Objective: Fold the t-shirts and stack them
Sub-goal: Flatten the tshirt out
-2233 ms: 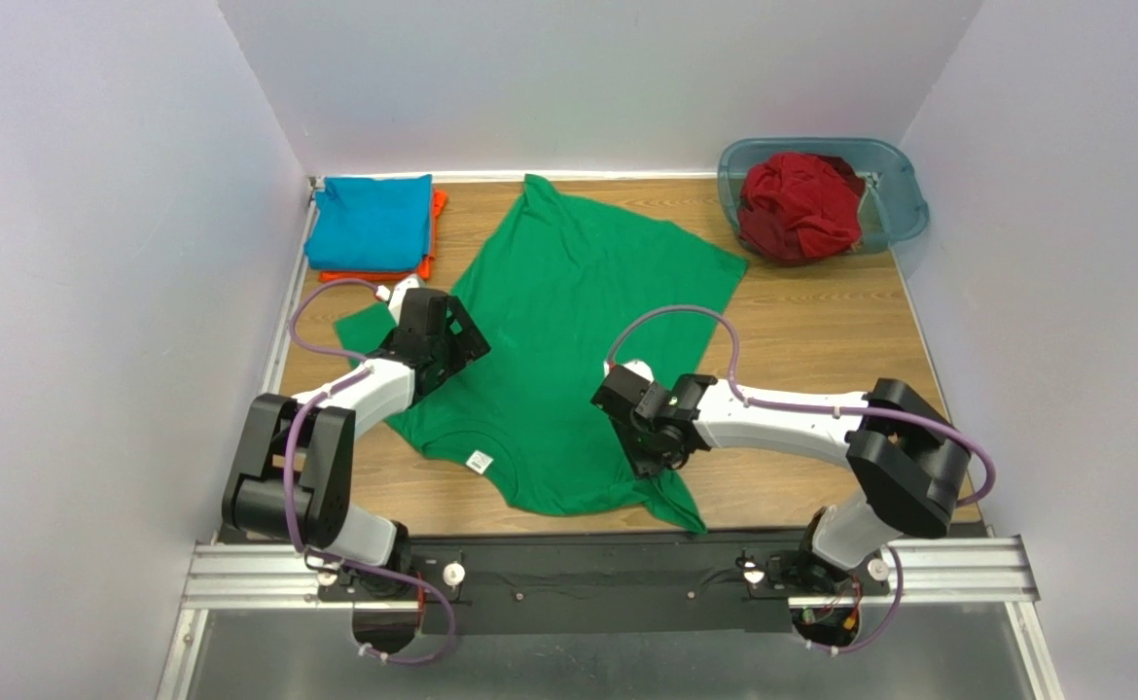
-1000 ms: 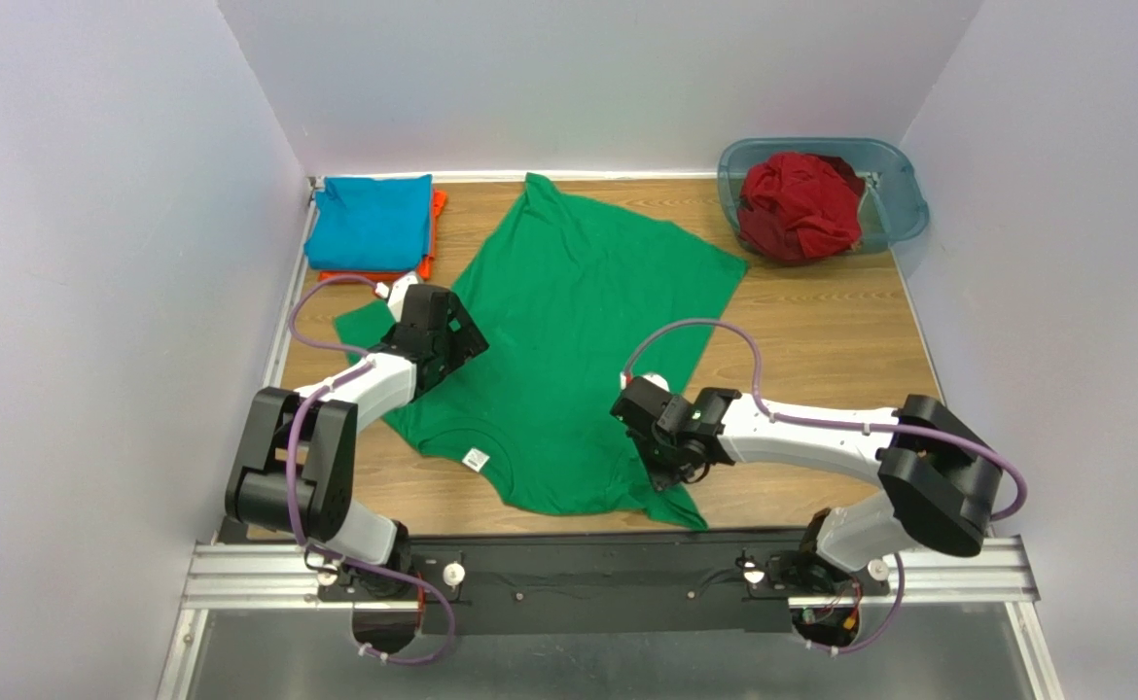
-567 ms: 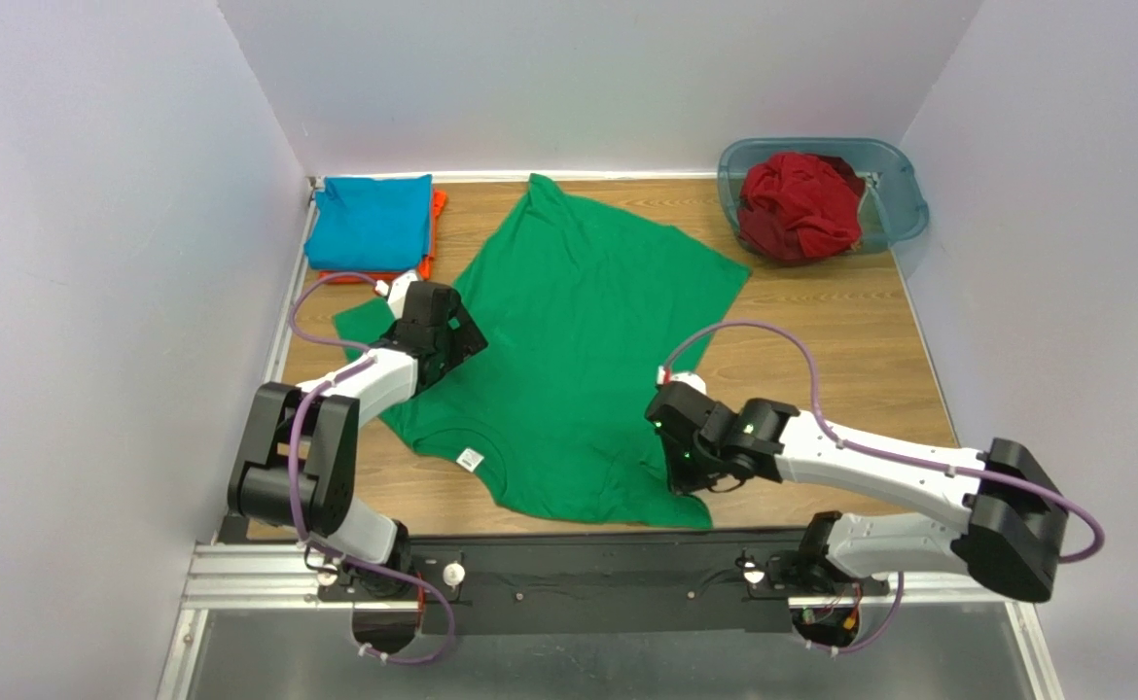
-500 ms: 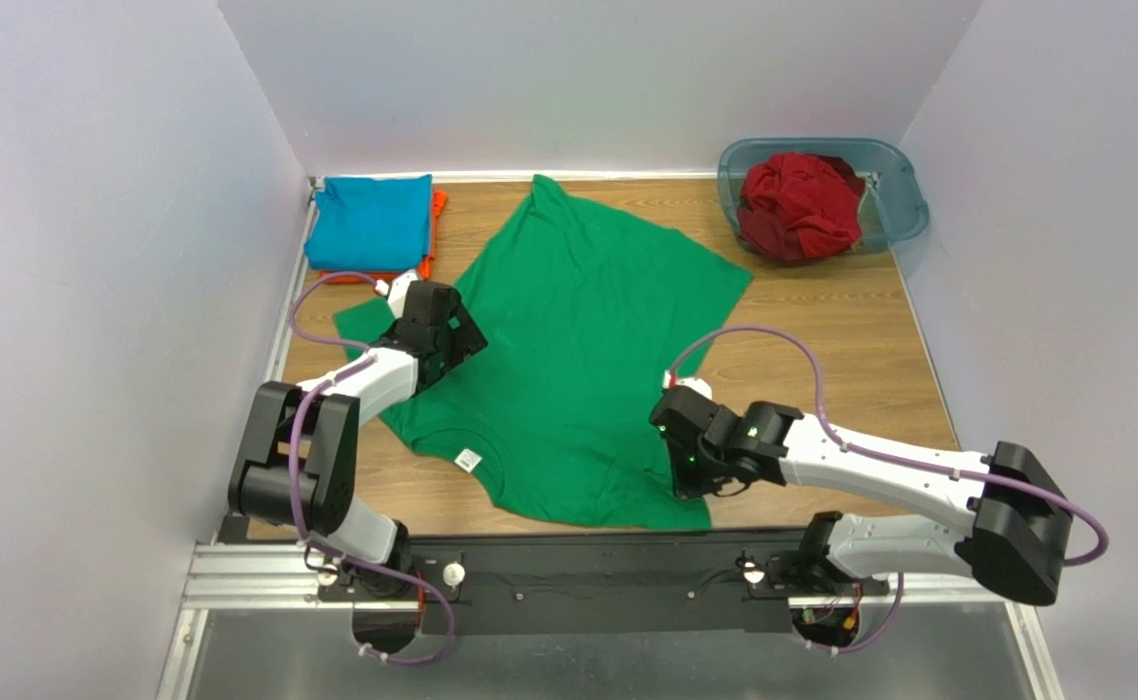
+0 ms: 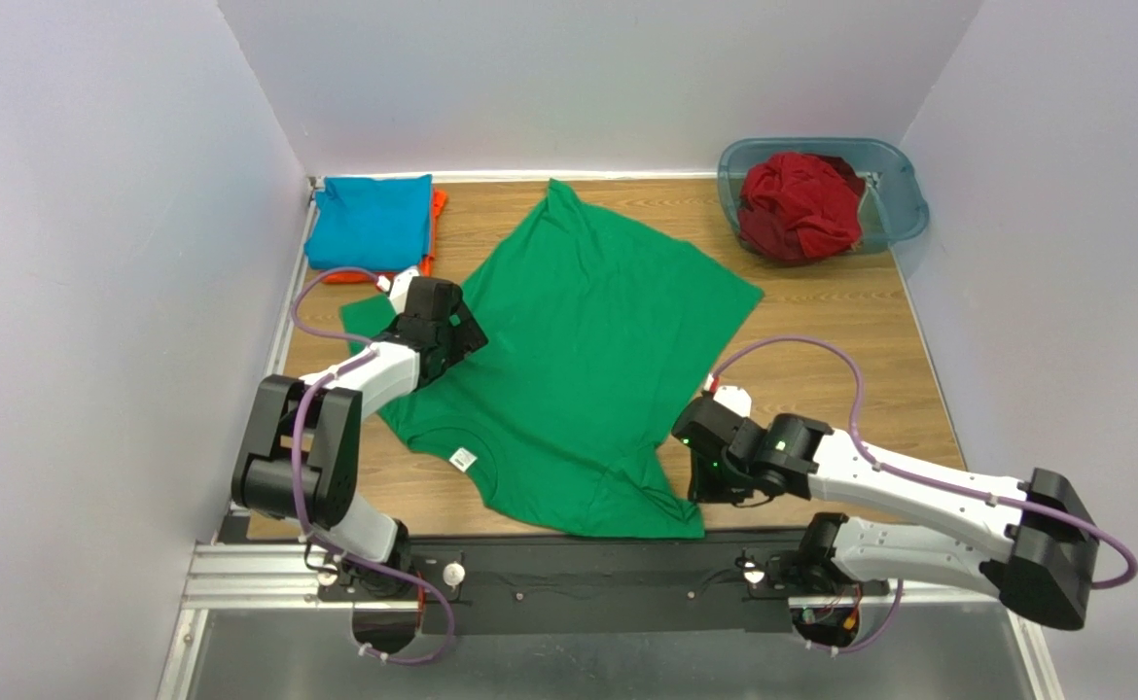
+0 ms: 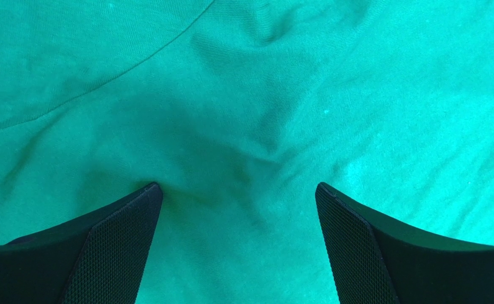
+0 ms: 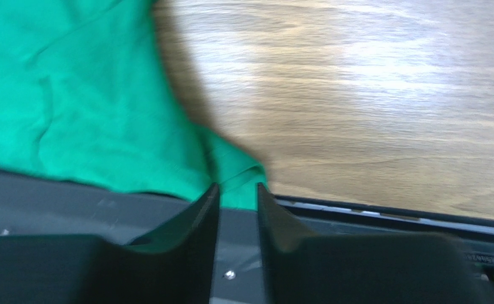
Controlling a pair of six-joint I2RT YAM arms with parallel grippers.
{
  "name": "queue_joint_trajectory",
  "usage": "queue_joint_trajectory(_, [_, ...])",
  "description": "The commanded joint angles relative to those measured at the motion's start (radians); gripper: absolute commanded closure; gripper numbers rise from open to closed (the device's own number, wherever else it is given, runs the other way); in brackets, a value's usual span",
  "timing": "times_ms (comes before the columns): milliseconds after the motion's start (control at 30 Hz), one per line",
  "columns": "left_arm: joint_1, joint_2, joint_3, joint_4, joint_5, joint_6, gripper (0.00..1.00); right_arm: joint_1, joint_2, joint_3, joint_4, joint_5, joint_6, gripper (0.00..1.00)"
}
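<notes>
The bright green t-shirt (image 5: 590, 350) lies spread on the wooden table, its small white tag (image 5: 460, 460) near the front. My left gripper (image 5: 451, 333) is open, its fingers wide apart and resting on the shirt's left shoulder area; green cloth (image 6: 294, 76) fills the left wrist view under the gripper (image 6: 237, 187). My right gripper (image 5: 699, 489) is at the shirt's near right corner, slightly open, with green cloth (image 7: 72, 95) between the tips of the gripper (image 7: 237, 187). A teal-blue folded shirt (image 5: 370, 222) lies on an orange one (image 5: 439, 204) at the back left.
A translucent blue-grey tub (image 5: 897, 183) at the back right holds the crumpled dark red shirt (image 5: 799, 204). Grey walls close in both sides and the back. The black mounting rail (image 7: 40, 202) runs along the table's near edge, right below my right gripper.
My right arm has swung toward the near right and dragged the green shirt's near corner along; the shirt's far part has shifted right. My left gripper has stayed on the shirt.
</notes>
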Motion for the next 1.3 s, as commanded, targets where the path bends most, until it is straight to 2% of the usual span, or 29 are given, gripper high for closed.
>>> queue_joint_trajectory(0, [0.004,0.018,0.028,-0.04,-0.04,0.023,0.02,-0.019,0.063,0.015,-0.052,0.099,0.057,0.62])
queue_joint_trajectory(133, [0.004,0.012,0.05,-0.053,-0.05,0.028,0.02,-0.025,0.111,0.123,-0.047,0.191,-0.013,0.5])
queue_joint_trajectory(167, [0.004,0.011,0.056,-0.061,-0.041,0.028,0.02,-0.024,0.126,0.163,-0.041,0.202,-0.047,0.35])
queue_joint_trajectory(267, [0.003,-0.028,0.054,-0.075,-0.026,0.022,0.02,-0.024,0.181,0.252,0.001,0.15,-0.204,0.0])
queue_joint_trajectory(467, [-0.059,-0.224,-0.07,-0.07,0.016,-0.064,0.02,-0.024,0.33,0.263,0.132,-0.047,-0.367,0.0])
queue_joint_trajectory(633, [-0.186,-0.351,-0.2,-0.04,0.061,-0.15,0.02,-0.022,0.447,0.245,0.134,-0.001,-0.345,0.0])
queue_joint_trajectory(867, [-0.229,-0.29,-0.266,-0.014,0.077,-0.182,0.02,-0.039,0.458,0.216,0.104,0.137,-0.253,0.0])
queue_joint_trajectory(1033, [-0.229,-0.209,-0.222,-0.101,0.016,-0.176,0.02,-0.14,0.436,0.151,0.051,0.153,-0.252,0.0])
queue_joint_trajectory(1267, [-0.229,-0.268,-0.234,-0.168,-0.032,-0.21,0.02,-0.239,0.361,0.144,0.0,0.206,-0.235,0.0])
